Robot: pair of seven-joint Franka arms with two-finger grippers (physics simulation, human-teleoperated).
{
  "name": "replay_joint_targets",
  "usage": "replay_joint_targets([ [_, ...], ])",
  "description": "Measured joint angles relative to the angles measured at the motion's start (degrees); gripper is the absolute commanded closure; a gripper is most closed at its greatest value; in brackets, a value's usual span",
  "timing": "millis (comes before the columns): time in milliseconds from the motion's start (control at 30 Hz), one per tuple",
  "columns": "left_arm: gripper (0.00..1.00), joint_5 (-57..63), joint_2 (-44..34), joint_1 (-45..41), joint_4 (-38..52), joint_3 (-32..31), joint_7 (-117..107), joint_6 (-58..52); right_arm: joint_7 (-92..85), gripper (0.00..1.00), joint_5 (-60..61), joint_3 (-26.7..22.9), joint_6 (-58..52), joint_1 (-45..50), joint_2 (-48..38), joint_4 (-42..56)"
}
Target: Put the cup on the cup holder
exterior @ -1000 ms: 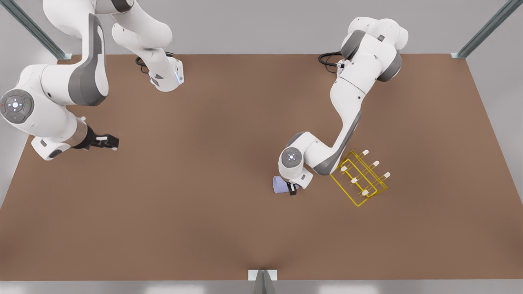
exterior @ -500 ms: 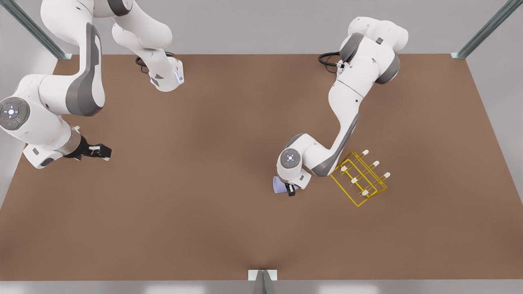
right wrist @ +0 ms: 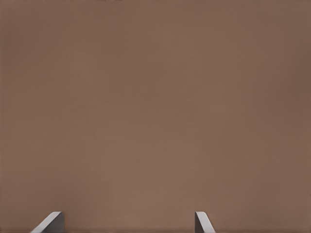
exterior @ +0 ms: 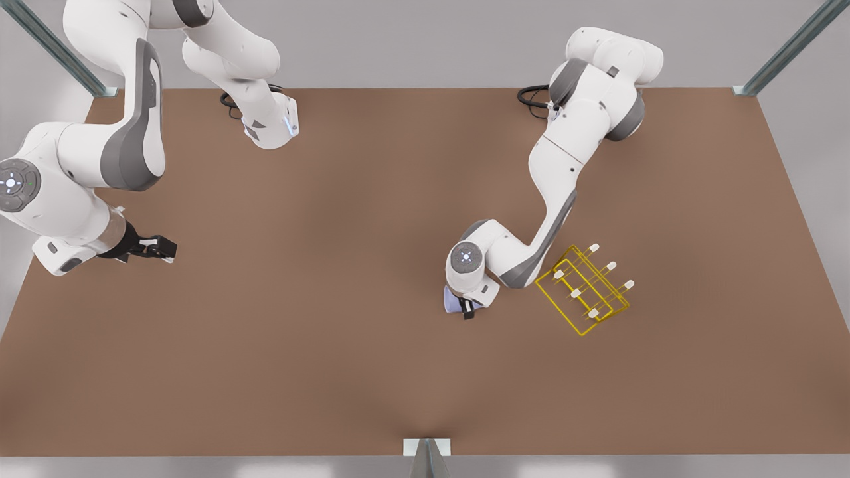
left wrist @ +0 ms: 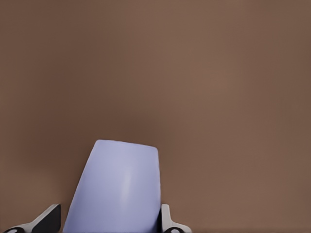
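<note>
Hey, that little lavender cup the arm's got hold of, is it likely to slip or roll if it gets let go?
The cup looks smooth and tapered, so it may slide out toward its narrow end. The left gripper has a finger on each side, which probably steadies it. Released on the table, its round wall would likely roll in a curve.

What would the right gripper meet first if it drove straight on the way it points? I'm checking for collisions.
Probably only the bare table. The right gripper, jaws open and holding nothing, faces plain brown surface in its wrist view. How far off that surface is, I cannot judge.
</note>
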Motion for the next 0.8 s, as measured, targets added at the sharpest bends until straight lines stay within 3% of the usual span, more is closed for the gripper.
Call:
replay_joint_targets([
  [200, 0.0, 0.0, 0.7, -0.4, 0.0, 0.0, 0.3, 0.8, -0.2, 0.0, 0.0, 0.0, 0.5, 0.1, 0.2, -0.8],
  [233, 0.2, 0.0, 0.8, -0.4, 0.0, 0.0, 0.3, 0.9, -0.2, 0.0, 0.0, 0.0, 0.6, 0.0, 0.1, -1.0],
  [267, 0.28, -0.1, 0.9, -0.4, 0.1, 0.0, 0.4, 1.0, -0.3, 0.0, 0.0, 0.0, 0.7, 0.0, 0.1, -1.2],
  [633, 0.26, -0.2, -4.6, -1.4, 0.5, -5.0, 2.3, -1.8, -0.5, 0.0, 0.1, 0.1, 1.3, 0.2, -0.1, -1.6],
  [800, 0.26, 5.8, -7.5, -2.5, 1.8, -5.2, 2.9, -7.7, -0.5, 0.0, 0.1, 0.1, 1.3, 0.3, -0.2, -1.5],
])
